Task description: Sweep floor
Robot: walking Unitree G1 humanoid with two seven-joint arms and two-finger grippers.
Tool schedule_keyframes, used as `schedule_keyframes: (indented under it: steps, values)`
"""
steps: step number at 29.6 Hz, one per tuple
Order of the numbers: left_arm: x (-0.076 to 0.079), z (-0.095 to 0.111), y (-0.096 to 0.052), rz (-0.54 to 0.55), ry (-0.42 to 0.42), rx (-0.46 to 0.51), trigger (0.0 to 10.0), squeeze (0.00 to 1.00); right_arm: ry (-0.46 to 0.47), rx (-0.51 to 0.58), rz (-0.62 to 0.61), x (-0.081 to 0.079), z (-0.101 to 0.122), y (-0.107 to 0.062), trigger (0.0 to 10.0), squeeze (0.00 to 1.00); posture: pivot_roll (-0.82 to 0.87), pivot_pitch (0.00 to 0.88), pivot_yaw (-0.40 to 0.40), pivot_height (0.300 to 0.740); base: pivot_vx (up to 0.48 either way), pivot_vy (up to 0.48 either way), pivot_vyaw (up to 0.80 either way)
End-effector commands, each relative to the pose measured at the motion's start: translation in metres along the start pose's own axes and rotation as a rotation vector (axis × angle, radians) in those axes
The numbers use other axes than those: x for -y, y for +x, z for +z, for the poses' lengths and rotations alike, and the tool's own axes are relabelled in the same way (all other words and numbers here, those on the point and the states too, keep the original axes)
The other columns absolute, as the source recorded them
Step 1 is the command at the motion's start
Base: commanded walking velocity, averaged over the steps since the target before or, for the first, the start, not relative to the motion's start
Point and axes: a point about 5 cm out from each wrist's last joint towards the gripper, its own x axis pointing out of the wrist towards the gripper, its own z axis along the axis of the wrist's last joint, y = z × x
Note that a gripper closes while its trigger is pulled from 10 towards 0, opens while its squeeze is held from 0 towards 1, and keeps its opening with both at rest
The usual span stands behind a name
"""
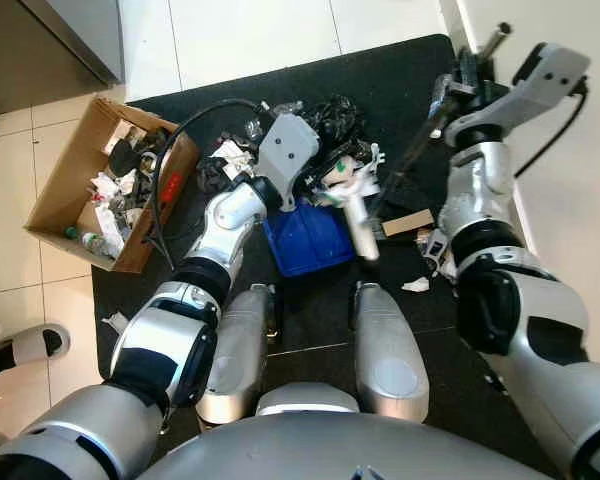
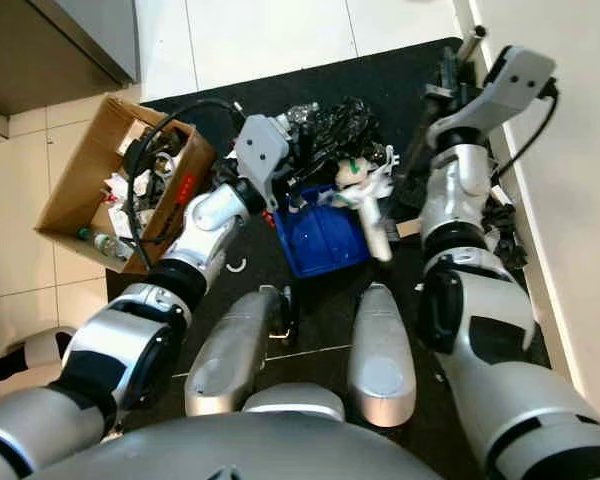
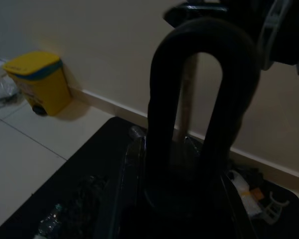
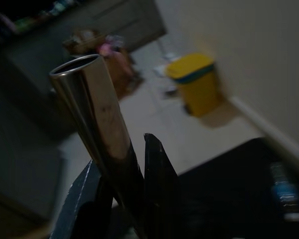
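your right claw [image 4: 122,191] grips the broom handle [image 4: 97,124] at upper right; the left claw [image 3: 202,119] holds the blue dustpan [image 1: 310,238] mid-frame. push too hard and the trash pile [image 1: 330,125] scatters off the black mat [image 1: 400,80] — go slow.

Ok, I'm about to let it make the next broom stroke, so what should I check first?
1. Right claw shut on broom handle: ok.
2. Left claw firm on dustpan handle: ok.
3. Blue dustpan down on black mat: ok.
4. Litter pile beside the pan: ok.
5. Mat free of strays: not ok, white scrap lies apart.
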Motion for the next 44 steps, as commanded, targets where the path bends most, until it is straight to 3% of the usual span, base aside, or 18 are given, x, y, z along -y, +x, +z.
schedule_keyframes:
  steps: [1,6,10,12,13,16,17,20,21,22,26,28,31,35,36,44]
  values:
    - [0.015,-0.015,-0.004,-0.038,-0.095,-0.05,10.0,0.0,0.227,-0.061,0.001,-0.019,-0.025,-0.005,10.0,0.0,0.04,0.218,0.125,0.74,0.0,0.0,0.0]
    - [0.015,-0.015,-0.002,-0.029,-0.098,-0.055,10.0,0.0,0.24,-0.036,0.132,-0.035,-0.021,0.0,10.0,0.0,0.03,0.215,0.121,0.74,0.0,0.0,0.0]
    - [0.015,-0.015,-0.002,-0.025,-0.097,-0.059,10.0,0.0,0.064,0.019,0.275,-0.038,-0.001,0.003,10.0,0.0,0.02,0.21,0.114,0.74,0.0,0.0,0.0]
    - [0.013,-0.014,-0.001,-0.007,-0.089,-0.06,10.0,0.0,-0.026,0.077,0.303,-0.029,0.017,0.005,10.0,0.0,0.02,0.208,0.11,0.74,0.0,0.0,0.0]
    - [0.013,-0.014,-0.001,-0.007,-0.089,-0.06,10.0,0.0,-0.026,0.077,0.303,-0.029,0.017,0.005,10.0,0.0,0.02,0.208,0.11,0.74,0.0,0.0,0.0]
    - [0.009,-0.013,0.0,0.033,-0.084,-0.06,10.0,0.0,-0.168,0.163,0.325,-0.015,0.048,0.004,10.0,0.0,0.01,0.202,0.105,0.74,0.0,0.0,0.0]
    - [0.009,-0.013,0.0,0.033,-0.084,-0.06,10.0,0.0,-0.168,0.163,0.325,-0.015,0.048,0.004,10.0,0.0,0.01,0.202,0.105,0.74,0.0,0.0,0.0]
    - [0.005,-0.01,0.001,0.066,-0.076,-0.049,10.0,0.0,-0.276,0.262,0.338,-0.007,0.085,0.0,10.0,0.0,0.0,0.197,0.104,0.74,0.0,0.0,0.0]
    - [0.005,-0.01,0.001,0.066,-0.076,-0.049,10.0,0.0,-0.276,0.262,0.338,-0.007,0.085,0.0,10.0,0.0,0.0,0.197,0.104,0.74,0.0,0.0,0.0]
    - [0.001,-0.007,0.001,0.092,-0.069,-0.032,10.0,0.0,-0.312,0.318,0.342,-0.007,0.103,-0.005,10.0,0.0,0.0,0.194,0.103,0.74,0.0,0.0,0.0]
    - [-0.004,-0.001,0.002,0.113,-0.077,0.003,10.0,0.0,-0.302,0.364,0.328,-0.006,0.117,-0.009,10.0,0.0,0.0,0.192,0.101,0.74,0.0,0.0,0.0]
    - [-0.01,0.012,0.005,0.133,-0.086,0.068,10.0,0.0,-0.264,0.423,0.271,0.0,0.132,-0.014,10.0,0.0,0.0,0.187,0.099,0.74,0.0,0.0,0.0]
    - [-0.021,0.039,0.012,0.164,-0.082,0.188,10.0,0.0,-0.199,0.494,0.076,0.028,0.147,-0.02,10.0,0.0,0.0,0.168,0.09,0.74,0.0,0.0,0.0]
    - [-0.031,0.057,0.015,0.193,-0.071,0.261,10.0,0.0,-0.187,0.476,-0.021,0.044,0.144,-0.024,10.0,0.0,0.0,0.153,0.083,0.74,0.0,0.0,0.0]
    - [-0.038,0.07,0.017,0.221,-0.063,0.309,10.0,0.0,-0.189,0.43,-0.057,0.051,0.136,-0.027,10.0,0.0,0.0,0.143,0.076,0.74,0.0,0.0,0.0]
    - [-0.044,0.085,0.019,0.256,-0.068,0.361,10.0,0.0,-0.172,0.334,-0.042,0.046,0.118,-0.023,10.0,0.0,0.0,0.104,0.05,0.74,0.0,0.0,0.0]
